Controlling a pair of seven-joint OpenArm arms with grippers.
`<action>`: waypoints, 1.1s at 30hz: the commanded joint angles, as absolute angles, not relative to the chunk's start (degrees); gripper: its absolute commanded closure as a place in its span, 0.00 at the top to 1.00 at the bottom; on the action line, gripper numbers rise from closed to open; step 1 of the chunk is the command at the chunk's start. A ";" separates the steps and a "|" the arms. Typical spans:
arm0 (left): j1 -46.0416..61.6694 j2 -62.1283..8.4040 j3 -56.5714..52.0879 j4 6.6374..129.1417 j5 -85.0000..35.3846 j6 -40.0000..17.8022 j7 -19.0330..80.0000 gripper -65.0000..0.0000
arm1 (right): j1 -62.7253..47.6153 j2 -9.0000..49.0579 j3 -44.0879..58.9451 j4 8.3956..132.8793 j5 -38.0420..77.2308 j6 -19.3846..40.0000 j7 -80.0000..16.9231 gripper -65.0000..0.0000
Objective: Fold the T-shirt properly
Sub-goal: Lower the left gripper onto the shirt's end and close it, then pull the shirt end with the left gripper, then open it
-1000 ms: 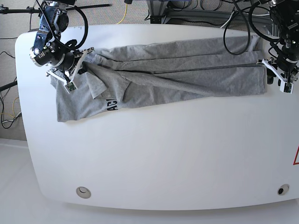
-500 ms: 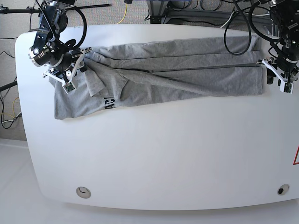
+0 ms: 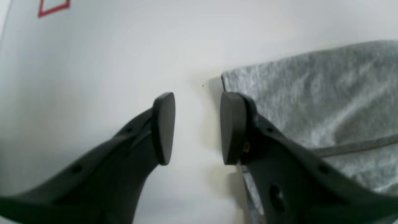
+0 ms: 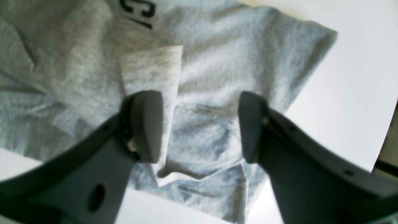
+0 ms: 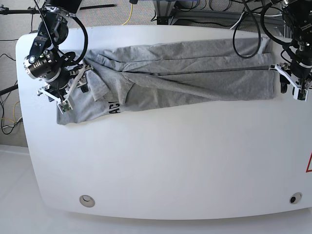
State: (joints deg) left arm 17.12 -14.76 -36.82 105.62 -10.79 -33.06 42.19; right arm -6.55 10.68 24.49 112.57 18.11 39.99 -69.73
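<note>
Both grippers stand apart, empty: right gripper (image 4: 199, 126) over the limp T-shirt (image 5: 180, 73), left gripper (image 3: 197, 127) beside its hem corner, probably the best hold

The T-shirt (image 5: 185, 73) is soft heather-grey cloth, matt, with wrinkles. The table (image 5: 170, 161) has a smooth white surface with a slight shine. The fingers (image 4: 146, 124) look like dark matt plastic.
</note>
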 commanded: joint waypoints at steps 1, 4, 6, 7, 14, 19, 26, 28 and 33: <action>16.92 -15.43 -37.05 107.74 -11.47 -33.01 41.19 0.34 | -5.49 10.95 23.08 113.71 18.51 40.00 -69.32 0.36; 16.92 -14.02 -36.44 108.00 -11.56 -33.01 42.42 0.34 | -5.49 10.42 20.44 113.71 18.51 40.00 -69.32 0.16; 16.92 -13.58 -35.38 108.00 -11.56 -33.01 43.38 0.33 | -5.49 9.71 18.68 113.63 18.15 40.00 -69.32 0.00; 16.92 -13.41 -34.77 108.18 -11.56 -33.10 43.91 0.33 | -5.58 9.45 17.89 113.63 18.07 40.00 -69.32 0.00; 17.19 -10.86 -30.11 109.23 -11.56 -33.10 48.40 0.01 | -5.85 7.69 13.58 113.01 17.98 40.00 -69.23 0.00; 17.45 -8.04 -28.44 109.14 -11.47 -33.10 49.98 0.01 | -6.37 6.99 13.32 111.69 17.98 40.00 -68.97 0.00; 19.74 -7.08 -25.54 108.70 -11.30 -33.10 50.07 0.01 | -6.29 7.25 13.32 107.56 17.98 40.00 -68.44 0.00; 19.74 -6.99 -25.54 108.53 -11.12 -33.10 50.07 0.00 | -6.29 7.34 13.32 105.45 17.89 40.00 -66.95 0.00; 19.74 -7.25 -25.63 108.26 -11.12 -33.10 51.21 0.00 | -6.46 7.43 13.32 100.53 15.96 40.00 -62.11 0.00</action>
